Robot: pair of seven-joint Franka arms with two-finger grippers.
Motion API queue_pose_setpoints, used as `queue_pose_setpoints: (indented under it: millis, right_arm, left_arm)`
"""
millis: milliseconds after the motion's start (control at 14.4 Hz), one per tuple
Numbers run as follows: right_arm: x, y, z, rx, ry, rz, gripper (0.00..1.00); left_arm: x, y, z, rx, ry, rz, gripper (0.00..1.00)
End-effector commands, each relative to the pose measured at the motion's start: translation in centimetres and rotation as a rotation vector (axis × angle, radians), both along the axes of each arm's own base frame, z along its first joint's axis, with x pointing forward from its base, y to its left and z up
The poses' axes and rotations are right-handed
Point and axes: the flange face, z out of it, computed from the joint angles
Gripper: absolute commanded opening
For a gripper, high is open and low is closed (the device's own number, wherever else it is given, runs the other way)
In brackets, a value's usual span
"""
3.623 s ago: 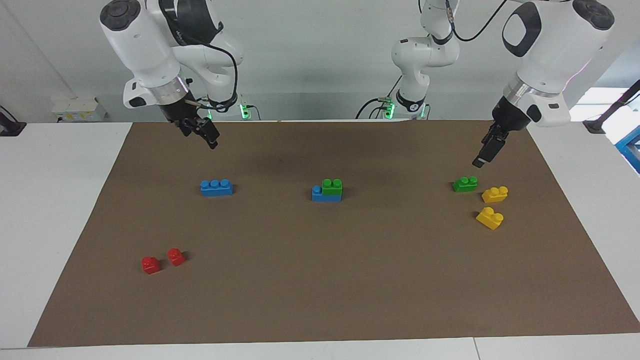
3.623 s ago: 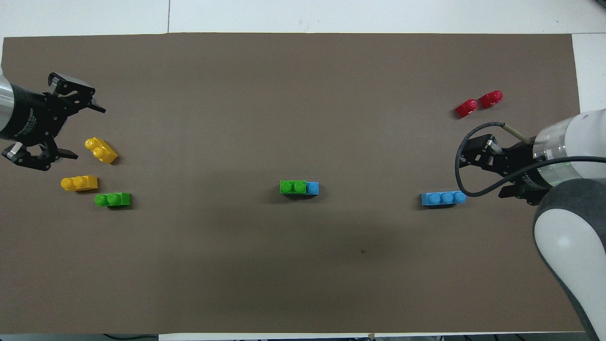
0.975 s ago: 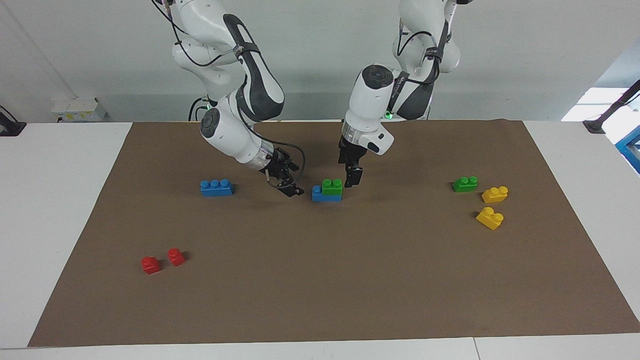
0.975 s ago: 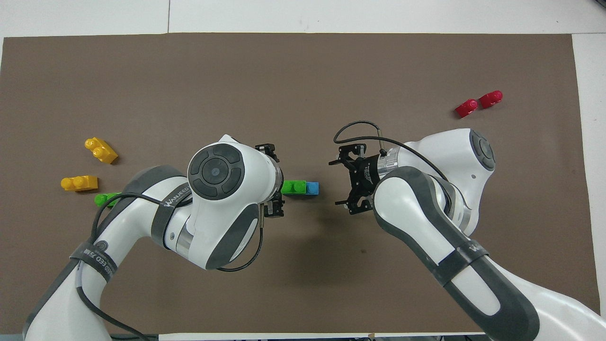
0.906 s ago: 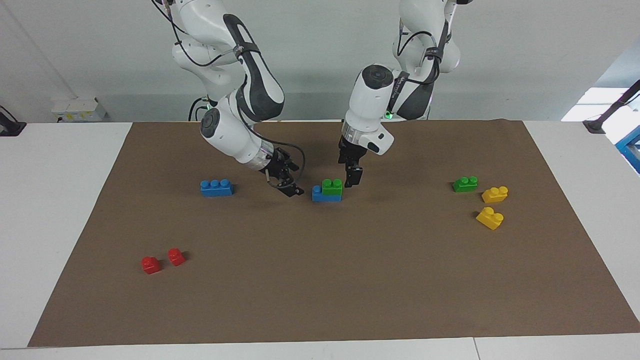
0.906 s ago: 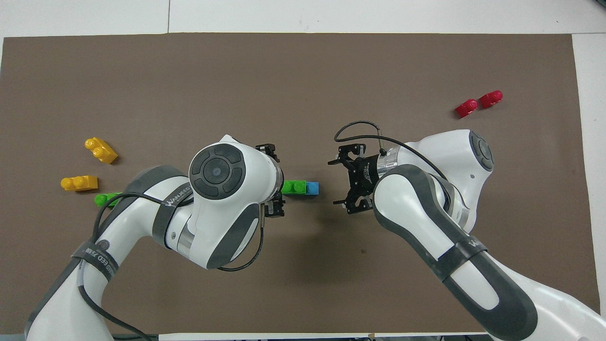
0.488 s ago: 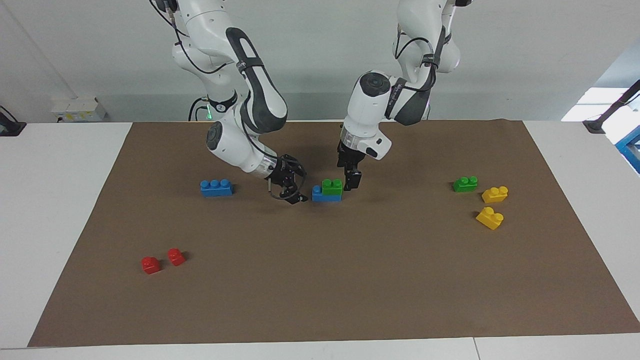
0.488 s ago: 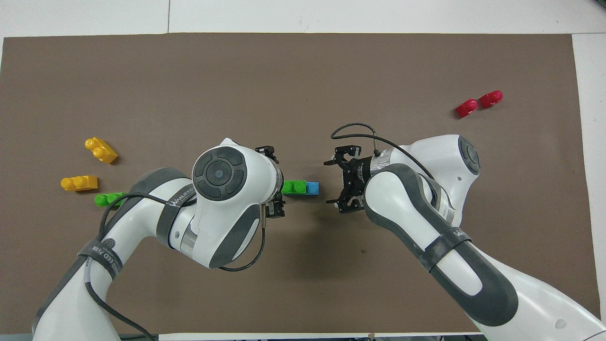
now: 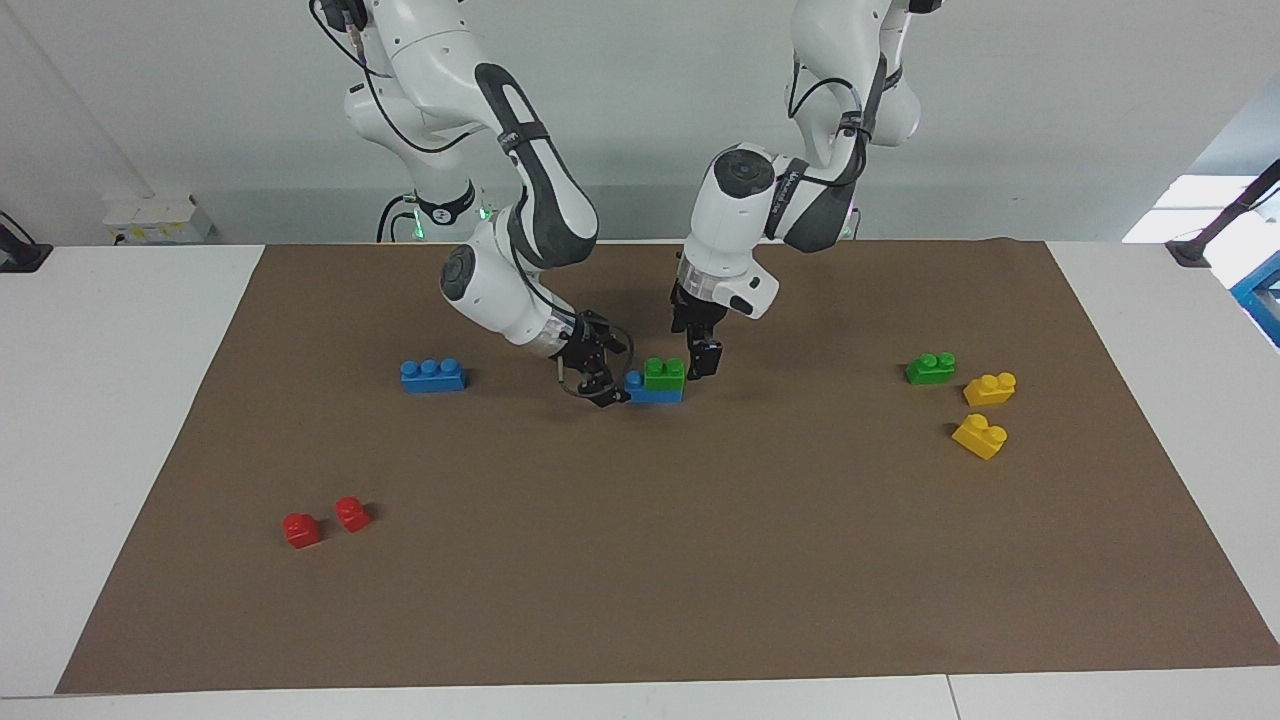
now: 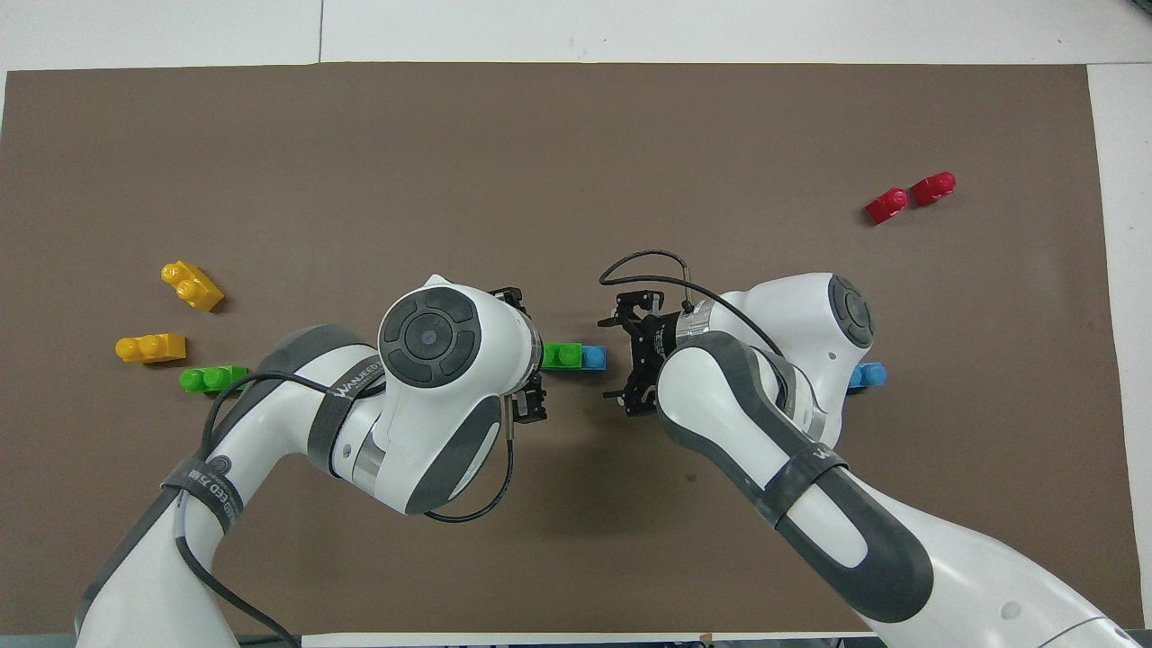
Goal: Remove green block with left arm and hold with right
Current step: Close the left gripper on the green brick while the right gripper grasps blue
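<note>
The green block [image 9: 664, 372] sits on top of a blue three-stud brick [image 9: 650, 391] in the middle of the brown mat; one blue stud shows beside it. In the overhead view the green block [image 10: 562, 355] and blue brick [image 10: 592, 358] lie between the two hands. My left gripper [image 9: 703, 358] is open, higher than the green block and to its side, at the left arm's end of the stack [image 10: 531, 355]. My right gripper [image 9: 603, 386] is open, low by the blue brick's bare-stud end [image 10: 623, 357]. Neither holds anything.
A second green two-stud brick [image 9: 930, 368] and two yellow bricks [image 9: 989, 388] [image 9: 980, 436] lie toward the left arm's end. A lone blue three-stud brick [image 9: 432, 375] and two red pieces [image 9: 301, 529] [image 9: 352, 513] lie toward the right arm's end.
Both arms have swung in from the table's ends to the stack. In the last half second the right gripper has closed in on the blue brick's end; the left has barely moved.
</note>
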Motion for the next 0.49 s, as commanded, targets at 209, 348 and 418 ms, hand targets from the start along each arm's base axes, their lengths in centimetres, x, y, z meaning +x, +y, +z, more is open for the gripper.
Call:
queue_pose_setpoints:
  millis: [209,348,418]
  right_arm:
    - [0.1,0.0,-0.9,0.018,-0.004,-0.062,1.00]
    - [-0.5,1.1,-1.7,0.015,-0.003,-0.049,1.00]
    - [-0.3,1.0,-1.8,0.012,-0.015,-0.066,1.00]
  left_arm:
    - [-0.9,-2.1,-2.8,0.029,0.033,-0.012,1.00]
    - [-0.6,-2.6,-2.7,0.036,0.018,-0.003,1.00]
    - [-0.5,-2.7,-3.5,0.043,0.024,0.000,1.00]
